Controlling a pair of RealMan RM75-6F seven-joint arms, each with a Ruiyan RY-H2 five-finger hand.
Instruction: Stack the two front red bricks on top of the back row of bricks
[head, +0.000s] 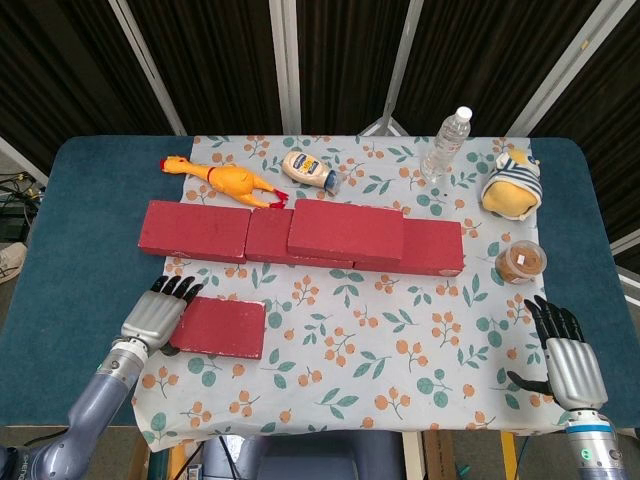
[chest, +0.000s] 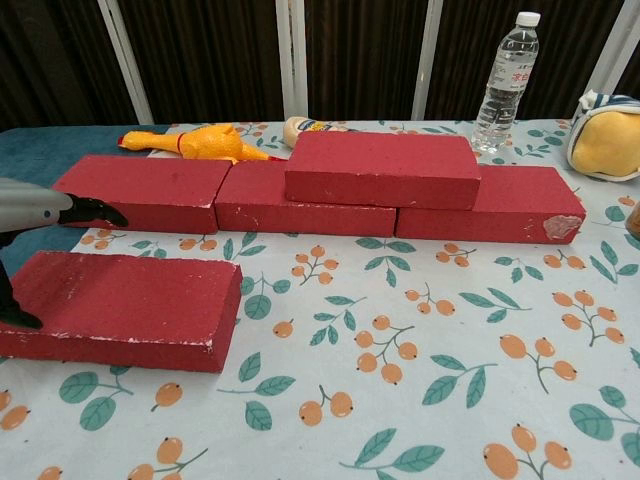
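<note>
One red brick (head: 222, 327) lies flat at the front left of the flowered cloth; in the chest view this front brick (chest: 125, 308) fills the lower left. My left hand (head: 160, 312) reaches over its left end. The fingers (chest: 88, 211) hover above the brick's top and the thumb (chest: 16, 316) sits low at its near side, with no firm grip visible. The back row (head: 195, 230) consists of three red bricks end to end. Another red brick (head: 345, 230) lies stacked on that row's middle and right; it appears as the stacked brick (chest: 380, 170) from the chest. My right hand (head: 565, 355) rests open at the front right.
Behind the row lie a yellow rubber chicken (head: 225, 178) and a mayonnaise bottle (head: 310, 170). A water bottle (head: 446, 143) stands at the back right, beside a plush toy (head: 512, 185) and a small jar (head: 521, 262). The blue table (head: 80, 230) borders the cloth.
</note>
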